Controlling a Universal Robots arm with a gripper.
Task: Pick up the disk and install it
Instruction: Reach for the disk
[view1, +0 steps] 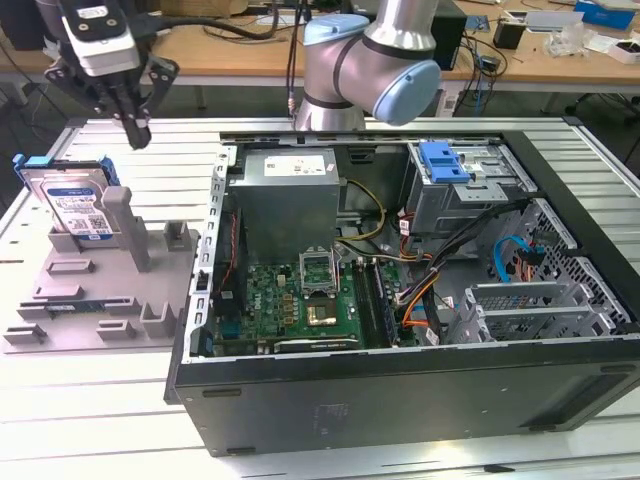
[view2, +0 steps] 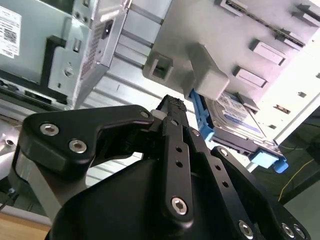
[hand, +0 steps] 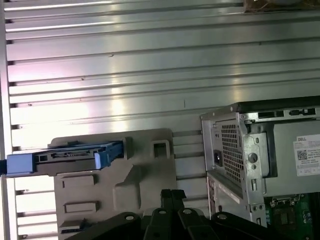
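Black claw (view1: 138, 135) pressed together, empty, near disk (view1: 72, 198) standing in grey holder (view1: 90, 300).

Disk (view1: 72, 195) bottom behind grey holder (view1: 95, 300)

The flat silver-grey metal disk (view1: 75, 205), at the exterior view's left, carries a glossy white-and-blue paper label inside a smooth, bright blue plastic carrier. The moulded grey plastic holder (view1: 90, 300) is matt. The ribbed aluminium bench (view1: 90, 420) has a brushed sheen. The black sheet-metal computer case (view1: 400, 400) looks matt. The black end effector (view2: 172, 106) is satin-smooth, with bright metal screws.
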